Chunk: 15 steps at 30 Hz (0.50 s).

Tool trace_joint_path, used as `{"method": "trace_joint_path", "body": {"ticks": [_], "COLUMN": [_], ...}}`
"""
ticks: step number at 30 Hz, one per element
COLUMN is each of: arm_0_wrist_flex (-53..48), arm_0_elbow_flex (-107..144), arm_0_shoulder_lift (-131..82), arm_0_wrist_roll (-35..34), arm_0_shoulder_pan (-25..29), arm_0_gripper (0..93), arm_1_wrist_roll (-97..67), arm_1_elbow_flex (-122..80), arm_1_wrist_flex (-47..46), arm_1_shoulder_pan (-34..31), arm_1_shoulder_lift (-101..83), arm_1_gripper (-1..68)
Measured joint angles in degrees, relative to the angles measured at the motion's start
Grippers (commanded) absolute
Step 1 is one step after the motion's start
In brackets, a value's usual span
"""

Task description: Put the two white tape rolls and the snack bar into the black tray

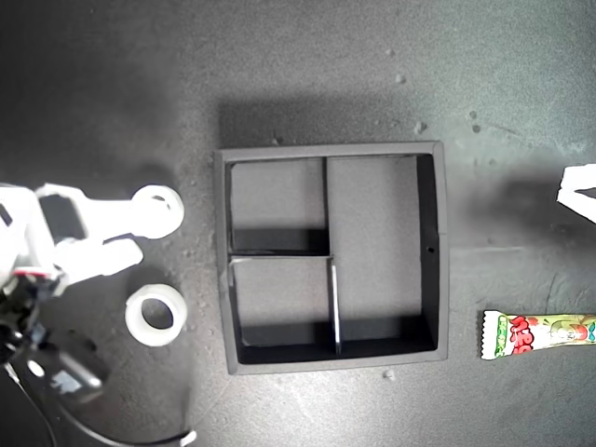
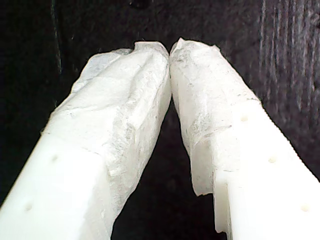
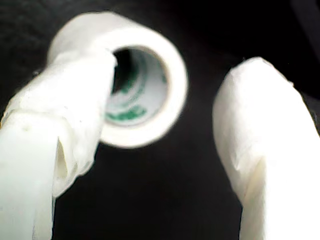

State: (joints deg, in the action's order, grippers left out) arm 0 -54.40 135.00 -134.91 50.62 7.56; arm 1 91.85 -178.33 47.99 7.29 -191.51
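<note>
Green print inside the tape roll [image 3: 137, 82] is unreadable. Beside it, the second gripper [image 3: 170, 95] gapes wide; the first gripper [image 2: 170, 50] is pinched closed, empty.

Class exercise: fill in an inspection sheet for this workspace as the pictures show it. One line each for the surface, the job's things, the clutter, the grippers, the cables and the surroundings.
Surface: dark table, matte, speckled with pale crumbs.
Job's things: black tray in the middle, all three compartments empty. First tape roll at my second gripper; second tape roll lying flat on the table below it in the exterior view. Snack bar at the exterior view's right edge, outside the tray.
Clutter: nothing seen beyond the crumbs.
Grippers: my second gripper is open, one finger against the first tape roll's hole. My first gripper is shut, holding nothing.
Cables: dark cable by the arm, in the exterior view's lower left.
Surroundings: nothing seen.
</note>
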Motion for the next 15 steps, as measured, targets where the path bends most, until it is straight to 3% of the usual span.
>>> {"method": "trace_joint_path", "body": {"ticks": [15], "arm_0_wrist_flex": [-0.62], "arm_0_elbow_flex": [-2.72], "arm_0_shoulder_lift": [13.97], "arm_0_wrist_roll": [1.41], "arm_0_shoulder_pan": [0.44], "arm_0_gripper": [13.0], "arm_1_wrist_roll": [-0.79], "arm_1_elbow_flex": [0.0], "arm_1_wrist_flex": [-1.49], "arm_1_shoulder_pan": [-2.99], "arm_1_shoulder_lift": [0.0], "arm_1_gripper": [-0.4]}}
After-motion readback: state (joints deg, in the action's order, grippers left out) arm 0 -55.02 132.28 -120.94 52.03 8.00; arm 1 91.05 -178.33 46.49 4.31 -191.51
